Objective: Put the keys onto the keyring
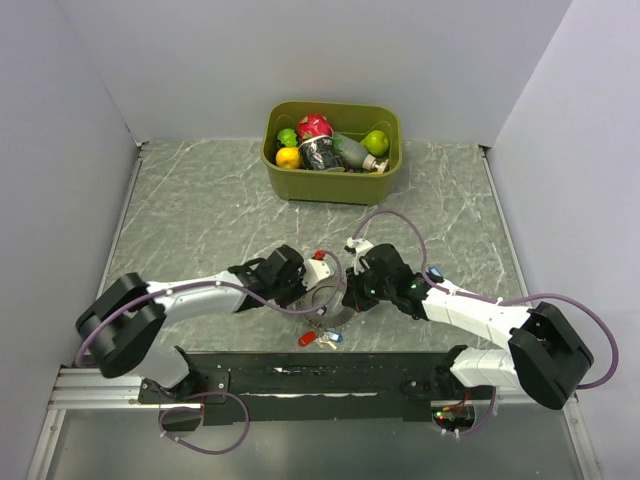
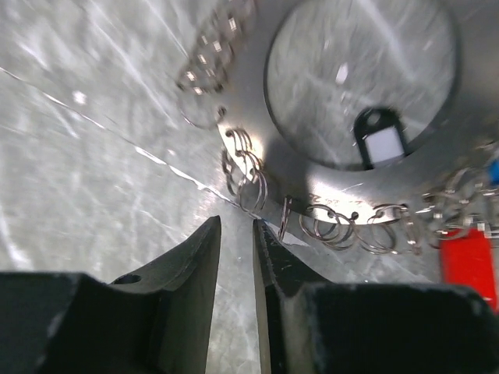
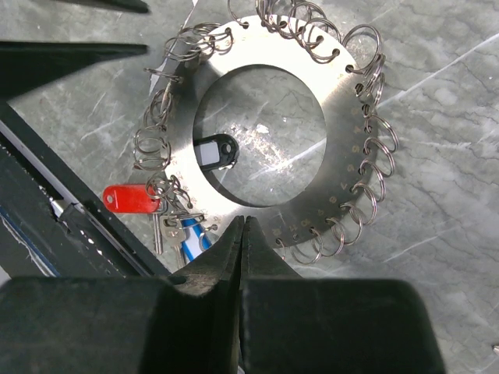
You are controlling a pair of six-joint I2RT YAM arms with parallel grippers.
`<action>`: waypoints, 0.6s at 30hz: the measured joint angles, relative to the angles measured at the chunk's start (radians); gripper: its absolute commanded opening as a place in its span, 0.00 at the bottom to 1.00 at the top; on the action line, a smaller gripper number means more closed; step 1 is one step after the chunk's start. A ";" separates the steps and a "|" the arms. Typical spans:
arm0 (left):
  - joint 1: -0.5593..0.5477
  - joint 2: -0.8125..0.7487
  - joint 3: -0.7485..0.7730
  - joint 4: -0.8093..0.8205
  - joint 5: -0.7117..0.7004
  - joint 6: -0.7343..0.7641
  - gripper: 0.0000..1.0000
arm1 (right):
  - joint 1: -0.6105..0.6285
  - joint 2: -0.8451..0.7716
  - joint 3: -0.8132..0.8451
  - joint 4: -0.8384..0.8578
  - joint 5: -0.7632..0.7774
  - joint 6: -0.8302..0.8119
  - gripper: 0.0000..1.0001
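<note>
The keyring [image 3: 343,156] [image 1: 322,312] is a flat grey metal disc with a wide hole and several wire rings round its rim, lying on the marble table between both arms. A black-headed key [image 3: 214,152] lies inside the hole. A red-headed key [image 3: 129,198], a blue-headed one [image 3: 191,234] and bare metal blades [image 3: 170,230] bunch at the disc's near-left rim. My right gripper [image 3: 244,222] is shut, its tips over the right rim with nothing in them. My left gripper [image 2: 236,226] stands narrowly open just short of the rim [image 2: 312,183], table showing in the gap.
An olive bin [image 1: 385,178] holding fruit and a can stands at the back of the table. A black strip [image 1: 330,365] runs along the near edge, just below the red [image 1: 307,339] and blue [image 1: 332,338] key heads. Grey walls close in left and right.
</note>
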 measured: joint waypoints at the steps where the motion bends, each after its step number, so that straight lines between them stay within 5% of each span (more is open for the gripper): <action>1: 0.000 0.022 0.002 -0.003 -0.002 0.000 0.29 | 0.000 0.000 -0.002 0.000 0.000 0.000 0.00; 18: 0.000 0.088 0.037 -0.014 0.009 0.001 0.27 | 0.000 -0.024 -0.017 -0.005 0.006 0.000 0.00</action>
